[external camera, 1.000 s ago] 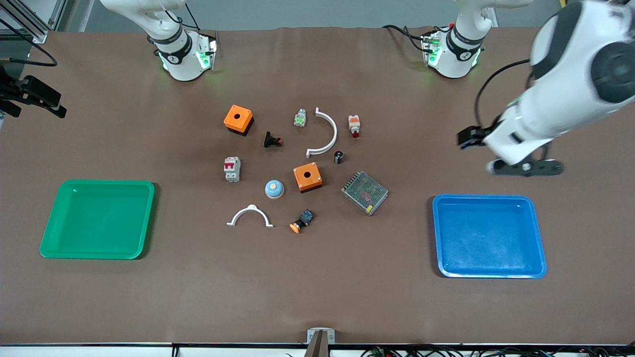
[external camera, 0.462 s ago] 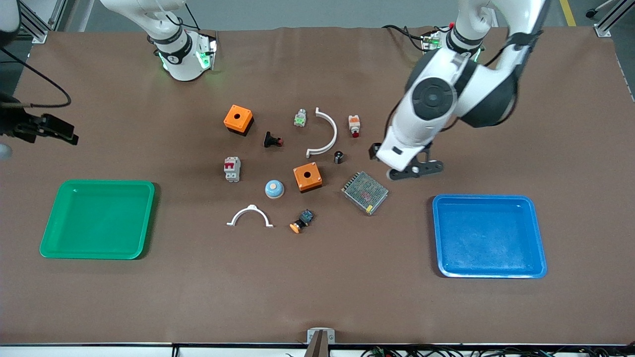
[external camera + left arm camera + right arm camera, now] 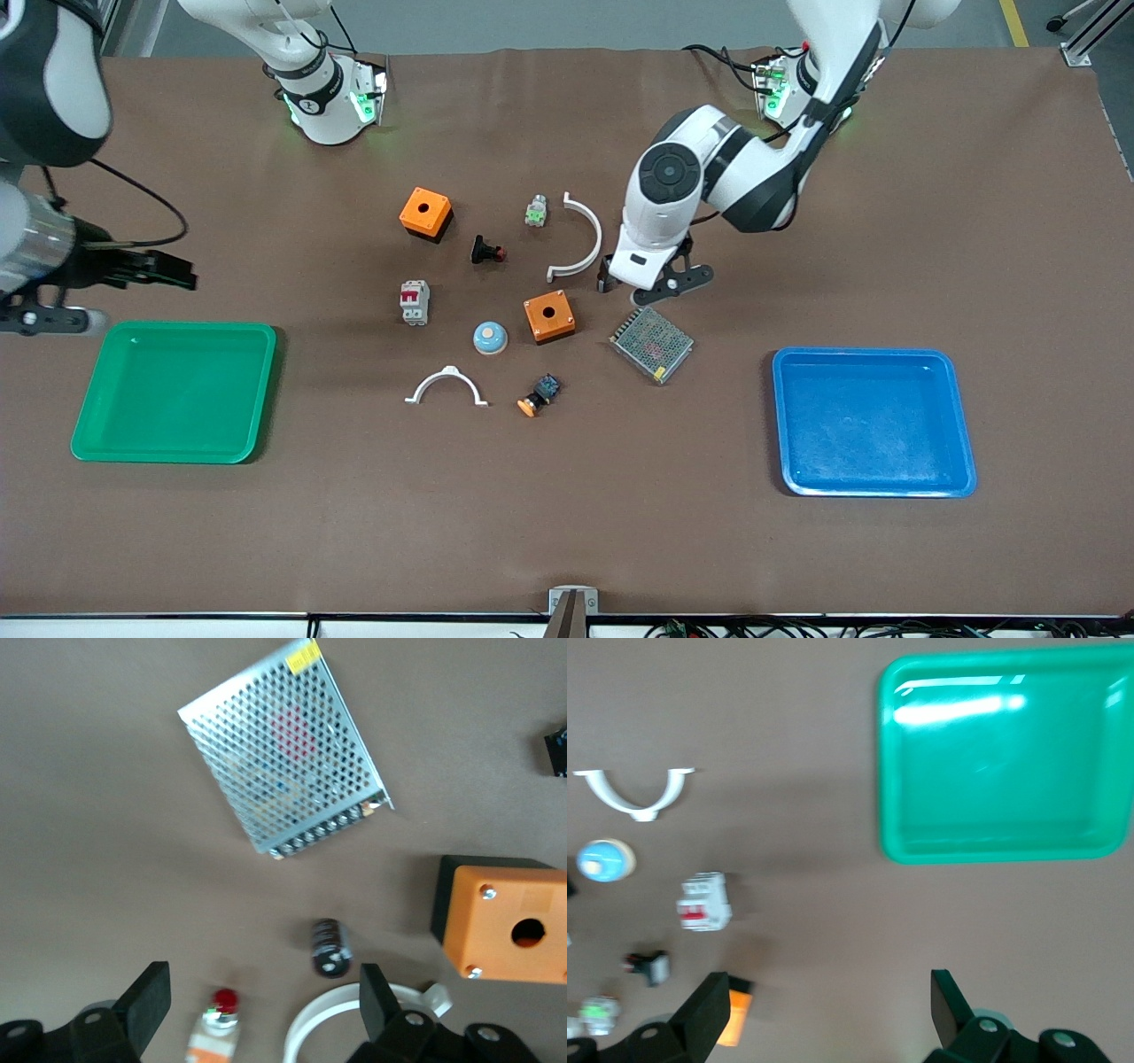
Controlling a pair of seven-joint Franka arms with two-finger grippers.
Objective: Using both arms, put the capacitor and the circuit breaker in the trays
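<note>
Over the mid-table clutter, left gripper [image 3: 261, 1010] spread wide above the capacitor [image 3: 330, 948] beside the white arc [image 3: 576, 237]: prob light, stiff, rolls, so pinch across barrel; right gripper [image 3: 824, 1014] also spread, well short of the circuit breaker [image 3: 414, 302], boxy, grip flat sides.
</note>
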